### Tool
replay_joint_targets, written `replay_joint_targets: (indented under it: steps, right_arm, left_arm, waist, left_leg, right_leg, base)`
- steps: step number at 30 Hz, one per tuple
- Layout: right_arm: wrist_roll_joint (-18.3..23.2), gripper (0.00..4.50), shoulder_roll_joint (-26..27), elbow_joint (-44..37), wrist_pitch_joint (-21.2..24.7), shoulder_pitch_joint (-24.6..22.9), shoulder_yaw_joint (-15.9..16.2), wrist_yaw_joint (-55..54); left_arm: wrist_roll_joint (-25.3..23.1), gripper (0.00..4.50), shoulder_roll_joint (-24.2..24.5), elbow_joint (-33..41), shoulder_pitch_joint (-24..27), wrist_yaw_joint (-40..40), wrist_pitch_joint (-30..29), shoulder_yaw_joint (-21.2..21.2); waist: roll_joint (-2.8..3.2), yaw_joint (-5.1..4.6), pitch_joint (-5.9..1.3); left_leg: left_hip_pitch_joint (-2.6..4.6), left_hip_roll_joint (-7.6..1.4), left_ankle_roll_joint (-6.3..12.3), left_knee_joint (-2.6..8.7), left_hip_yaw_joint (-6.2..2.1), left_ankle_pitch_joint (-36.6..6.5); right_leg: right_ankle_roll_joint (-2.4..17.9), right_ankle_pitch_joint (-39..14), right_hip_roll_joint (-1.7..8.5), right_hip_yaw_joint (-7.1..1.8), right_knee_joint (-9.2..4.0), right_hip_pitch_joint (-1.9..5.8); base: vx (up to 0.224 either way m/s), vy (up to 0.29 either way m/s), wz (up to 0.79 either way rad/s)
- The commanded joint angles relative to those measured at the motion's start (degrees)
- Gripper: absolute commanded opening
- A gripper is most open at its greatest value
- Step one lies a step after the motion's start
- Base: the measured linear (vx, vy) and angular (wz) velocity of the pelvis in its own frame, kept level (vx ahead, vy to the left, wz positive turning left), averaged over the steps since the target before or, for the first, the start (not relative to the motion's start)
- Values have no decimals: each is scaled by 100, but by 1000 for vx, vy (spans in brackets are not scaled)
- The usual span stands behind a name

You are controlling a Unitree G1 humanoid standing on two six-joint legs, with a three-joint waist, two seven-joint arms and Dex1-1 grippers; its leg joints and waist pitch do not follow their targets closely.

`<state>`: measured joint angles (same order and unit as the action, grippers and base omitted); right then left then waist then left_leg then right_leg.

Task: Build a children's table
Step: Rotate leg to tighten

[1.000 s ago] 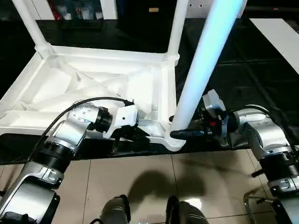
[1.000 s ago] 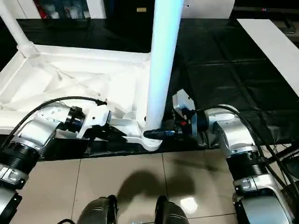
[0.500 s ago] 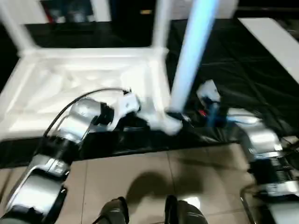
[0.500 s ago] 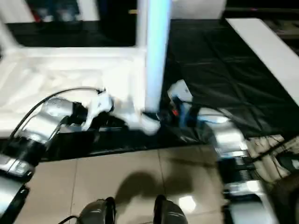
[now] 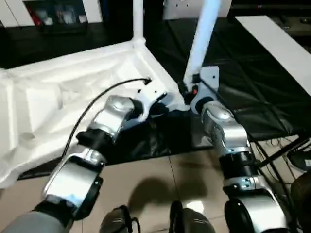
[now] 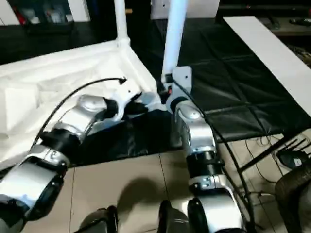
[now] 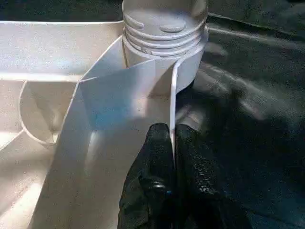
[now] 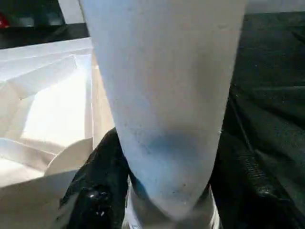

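Black fingers (image 7: 159, 148) of the left gripper (image 7: 172, 143) pinch the thin side wall of the white plastic table top (image 5: 73, 92), one finger inside the rim, one outside, just below a round ribbed corner socket (image 7: 164, 33). Table top lies upside down, ribbed underside up, on black sheeting (image 5: 252, 82) over a raised surface. Right gripper (image 8: 162, 191) has its black fingers clamped on either side of a long white tapered tubular leg (image 5: 201, 39), close to its lower end, at the near corner of the top. Leg stands close to upright, leaning slightly. Second white leg (image 5: 137, 19) stands in the far corner socket. Beige tiled floor (image 5: 146, 179) lies below the surface edge.
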<state>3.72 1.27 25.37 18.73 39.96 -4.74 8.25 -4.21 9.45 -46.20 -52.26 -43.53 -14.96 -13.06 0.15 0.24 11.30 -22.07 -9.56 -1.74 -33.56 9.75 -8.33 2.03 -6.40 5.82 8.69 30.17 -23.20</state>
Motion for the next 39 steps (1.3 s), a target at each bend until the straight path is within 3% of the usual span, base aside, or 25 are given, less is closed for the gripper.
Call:
replay_joint_targets:
  steps: [1, 2, 3, 4, 5, 6, 8, 10, 12, 15, 16, 22, 23, 29, 32, 35, 39]
  right_arm:
    - [306, 269, 386, 50, 32, -90, 434, 559]
    - [323, 274, 312, 14, 9, -117, 346, 605]
    - [289, 291, 237, 5, -57, -134, 340, 670]
    - [248, 304, 87, -38, -161, -183, 370, 850]
    - [209, 311, -25, -63, -232, -221, 400, 978]
    - [182, 315, -109, -78, -280, -251, 428, 1067]
    - [129, 349, -449, -99, -567, -357, 492, 1456]
    - [170, 349, -762, -121, -899, -437, 495, 1879]
    - [263, 358, -1029, -145, -1080, -486, 434, 2234]
    - [318, 374, -1548, -70, -1329, -493, 362, 2918]
    - [332, 374, -1645, -65, -1384, -496, 374, 3102]
    - [649, 374, -2221, -126, -1666, -550, 534, 4494]
    - [928, 374, -2459, -201, -1625, -571, 605, 5296]
    - [1213, 359, -2788, -15, -1482, -501, 874, 6705]
    - [1259, 346, -2835, 24, -1403, -486, 1001, 7016]
    - [1255, 318, -2789, 116, -1383, -435, 1075, 7080]
    - [1262, 301, -2774, 155, -1390, -412, 1183, 7296]
  left_arm:
    - [74, 0, -143, 152, -311, 608, 83, 250]
    - [52, 0, -91, 132, -287, 562, 130, 263]
    - [33, 0, -52, 121, -268, 503, 195, 253]
    - [22, 0, 15, 142, -223, 396, 243, 236]
    - [18, 0, 63, 148, -192, 330, 271, 224]
    - [18, 0, 100, 168, -161, 270, 321, 211]
    - [49, 0, 238, 266, -23, 19, 470, 186]
    - [112, 0, 372, 370, 135, -293, 697, 158]
    - [154, 0, 509, 469, 281, -569, 808, 125]
    - [172, 0, 769, 582, 488, -1085, 1212, 10]
    - [220, 0, 805, 621, 529, -1230, 1264, 1]
    - [296, 0, 1098, 768, 726, -1990, 1600, -181]
    - [373, 0, 1237, 891, 826, -2401, 1718, -225]
    - [472, 0, 1547, 1228, 1022, -3368, 1904, -434]
    - [464, 0, 1609, 1327, 1071, -3555, 1929, -530]
    - [463, 0, 1611, 1384, 1094, -3634, 1952, -571]
    - [454, 0, 1562, 1440, 1099, -3703, 1937, -595]
  waist:
    - [-67, 90, -578]
    - [-41, 114, -587]
    - [-41, 114, -587]
    - [-23, 106, -660]
    - [-10, 109, -679]
    - [-16, 103, -668]
    - [-3, 125, -661]
    - [2, 140, -671]
    - [-33, 151, -675]
    - [-40, 169, -682]
    - [-14, 180, -636]
    - [-20, 206, -584]
    - [-18, 209, -582]
    - [-27, 270, -588]
    - [-5, 320, -592]
    - [-20, 352, -603]
    - [-26, 364, -590]
  left_leg:
    - [167, -201, 9, 360, -173, -2253]
    - [76, -236, 165, 388, -181, -1779]
    - [76, -236, 165, 388, -181, -1779]
    - [53, -291, 301, 393, -176, -1449]
    - [71, -308, 418, 384, -156, -1314]
    - [68, -314, 481, 383, -151, -1292]
    - [35, -281, 581, 351, -131, -1326]
    - [12, -274, 616, 340, -131, -1229]
    - [-29, -259, 709, 320, -125, -1108]
    - [-30, -263, 769, 305, -111, -964]
    - [-11, -307, 732, 320, -114, -1104]
    - [62, -341, 526, 337, -125, -1596]
    - [66, -339, 496, 339, -131, -1655]
    - [64, -374, 487, 348, -127, -1689]
    - [87, -409, 481, 362, -127, -1637]
    - [88, -411, 425, 365, -126, -1648]
    - [67, -396, 413, 362, -126, -1632]
  right_leg:
    - [594, -3169, 588, -403, -416, 272]
    - [644, -2912, 553, -400, -345, 321]
    - [644, -2912, 553, -400, -345, 321]
    - [802, -2136, 461, -402, -224, 313]
    - [987, -1629, 430, -418, -162, 288]
    - [1080, -1509, 419, -421, -147, 277]
    - [1143, -1607, 444, -407, -167, 332]
    - [1138, -1571, 442, -404, -151, 351]
    - [1124, -1556, 432, -399, -151, 379]
    - [1130, -1546, 399, -405, -128, 347]
    - [1071, -1866, 396, -401, -159, 309]
    - [862, -2644, 391, -385, -265, 261]
    - [854, -2707, 389, -377, -271, 258]
    - [931, -2717, 409, -403, -247, 243]
    - [1000, -2603, 398, -416, -225, 211]
    - [1060, -2546, 413, -425, -212, 216]
    - [1007, -2632, 421, -429, -216, 226]
  base:
    - [0, 0, 0]
    - [0, 0, 0]
    - [0, 0, 0]
    - [0, 0, 0]
    - [0, 0, 0]
    - [0, 0, 0]
    - [0, 0, 0]
    - [0, 0, 0]
    - [0, 0, 0]
    - [0, 0, 0]
    - [0, 0, 0]
    - [0, 0, 0]
    - [0, 0, 0]
    - [0, 0, 0]
    - [0, 0, 0]
    - [0, 0, 0]
    - [0, 0, 0]
